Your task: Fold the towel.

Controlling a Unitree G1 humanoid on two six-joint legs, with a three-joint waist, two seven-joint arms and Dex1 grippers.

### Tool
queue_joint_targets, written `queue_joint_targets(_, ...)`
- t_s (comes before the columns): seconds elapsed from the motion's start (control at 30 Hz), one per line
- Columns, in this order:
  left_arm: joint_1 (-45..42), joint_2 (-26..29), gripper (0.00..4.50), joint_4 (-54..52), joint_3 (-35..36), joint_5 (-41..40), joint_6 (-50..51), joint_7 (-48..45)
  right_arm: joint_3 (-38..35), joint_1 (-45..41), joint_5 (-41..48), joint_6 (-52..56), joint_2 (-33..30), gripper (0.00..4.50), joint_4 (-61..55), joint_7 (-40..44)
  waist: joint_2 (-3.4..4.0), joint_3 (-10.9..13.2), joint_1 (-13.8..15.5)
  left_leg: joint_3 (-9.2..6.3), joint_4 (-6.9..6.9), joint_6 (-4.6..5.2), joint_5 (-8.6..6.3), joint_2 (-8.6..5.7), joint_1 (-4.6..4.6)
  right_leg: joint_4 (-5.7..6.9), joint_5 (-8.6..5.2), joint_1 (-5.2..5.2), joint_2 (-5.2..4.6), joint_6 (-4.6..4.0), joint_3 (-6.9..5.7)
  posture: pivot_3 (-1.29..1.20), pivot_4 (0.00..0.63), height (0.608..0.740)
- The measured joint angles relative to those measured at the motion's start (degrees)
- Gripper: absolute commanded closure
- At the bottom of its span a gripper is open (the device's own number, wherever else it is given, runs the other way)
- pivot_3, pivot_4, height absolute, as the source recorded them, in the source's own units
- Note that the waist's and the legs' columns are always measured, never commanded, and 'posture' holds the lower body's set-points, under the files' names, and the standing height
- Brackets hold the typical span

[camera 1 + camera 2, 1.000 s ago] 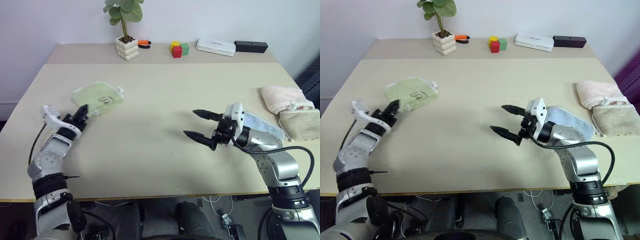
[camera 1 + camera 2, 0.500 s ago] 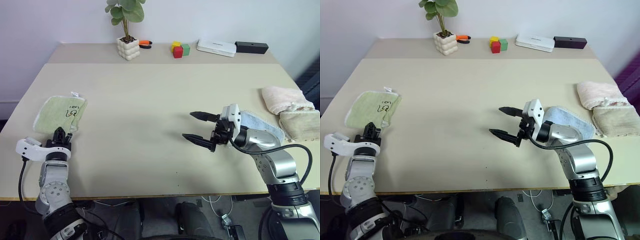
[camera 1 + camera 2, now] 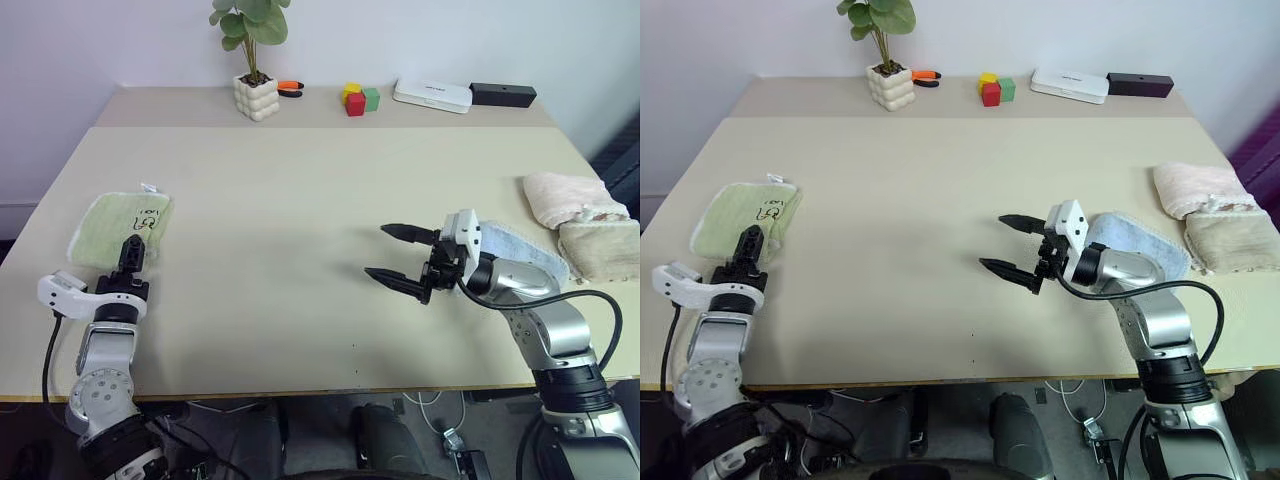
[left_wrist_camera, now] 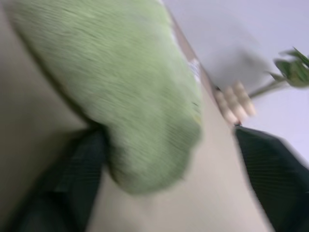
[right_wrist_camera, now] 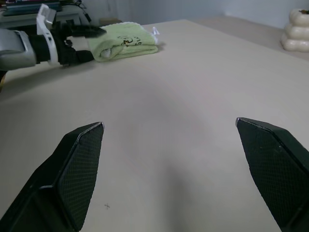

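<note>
Towel (image 3: 118, 226), light green and folded into a compact oblong, is seen lying flat near the left edge of the table (image 3: 300, 220), with its long axis running from the near edge toward the far edge and leaning slightly to the right at its far end. A small white tag (image 3: 150, 188) is found at the far right corner, and a dark embroidered mark (image 3: 146, 219) is seen on the upper face along the right side. The left gripper (image 3: 129, 255) is placed at the towel's near end, pointed away along the towel's length; in the left wrist view its two fingers (image 4: 72, 179) are seen standing well apart, one on each side of the rounded near edge of the cloth, with nothing clamped between them. The right gripper (image 3: 400, 254) is held above bare tabletop right of the middle, well apart from the towel, pointed toward the left, its fingers spread wide and empty. A light blue towel (image 3: 520, 250) is seen just behind the right arm.
</note>
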Motion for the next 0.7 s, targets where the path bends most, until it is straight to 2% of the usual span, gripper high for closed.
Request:
queue_joint_targets(0.13, 4.1, -0.6, 0.04, -5.7, -4.7, -5.1, 5.7, 1.9, 0.0, 0.1, -0.2, 0.0, 0.3, 0.00, 0.0, -0.5, -0.01, 0.0, 0.1, -0.04, 0.02, 0.00, 0.00, 0.00, 0.01, 0.01, -0.06, 0.01, 0.01, -0.12, 0.00, 0.00, 0.150, 0.735)
queue_joint_targets(0.23, 6.5, 6.0, 0.04, -7.9, -11.2, -4.0, 10.1, -3.4, -0.2, 0.2, -0.1, 0.0, 0.5, 0.00, 0.0, -0.9, 0.02, 0.0, 0.0, -0.03, 0.00, -0.01, 0.00, 0.00, 0.01, 0.01, -0.07, -0.04, 0.04, -0.15, 0.00, 0.00, 0.150, 0.735)
queue_joint_targets(0.37, 5.2, 13.2, 0.04, -9.3, -19.3, 4.2, 8.5, -13.0, -1.5, 0.4, 1.0, 0.0, 0.3, 0.00, 0.0, -0.5, 0.01, 0.0, 0.1, 0.00, -0.02, -0.03, -0.01, 0.00, 0.00, -0.04, -0.07, -0.05, 0.02, -0.19, 0.00, 0.00, 0.150, 0.735)
queue_joint_targets(0.47, -1.5, 20.1, 0.04, -8.3, -25.3, 13.4, 1.8, -24.9, -3.6, 1.4, 0.9, -1.9, -2.2, 0.00, 0.6, 1.6, 0.03, 0.0, 0.4, 0.04, -0.04, -0.06, 0.01, -0.01, -0.03, -0.09, -0.04, -0.06, 0.00, -0.25, -0.02, 0.00, 0.150, 0.735)
queue_joint_targets(0.57, -6.7, 23.3, 0.04, -3.9, -26.2, 17.7, -3.2, -32.2, -5.0, 2.6, 1.0, -2.9, -3.3, 0.00, 0.7, 3.5, 0.04, 0.0, 0.0, 0.08, -0.09, -0.05, 0.00, 0.00, 0.00, -0.12, -0.04, -0.07, -0.01, -0.26, 0.00, 0.00, 0.150, 0.735)
queue_joint_targets(0.63, -9.2, 27.0, 0.04, 3.4, -26.5, 21.6, -7.3, -38.9, -6.0, 3.3, 1.5, -3.0, -4.1, 0.00, 1.1, 4.3, 0.11, 0.0, -0.5, 0.11, -0.15, -0.04, 0.01, 0.05, 0.00, -0.08, -0.03, -0.18, 0.06, -0.24, 0.04, 0.00, 0.150, 0.735)
queue_joint_targets(0.7, -10.2, 28.2, 0.04, 7.9, -26.5, 23.4, -9.7, -43.9, -7.5, 3.4, 1.9, -3.5, -4.8, 0.00, 1.7, 4.8, 0.13, 0.1, -0.3, 0.10, -0.20, -0.04, 0.01, 0.05, -0.02, -0.07, -0.03, -0.23, 0.08, -0.22, 0.03, 0.00, 0.150, 0.735)
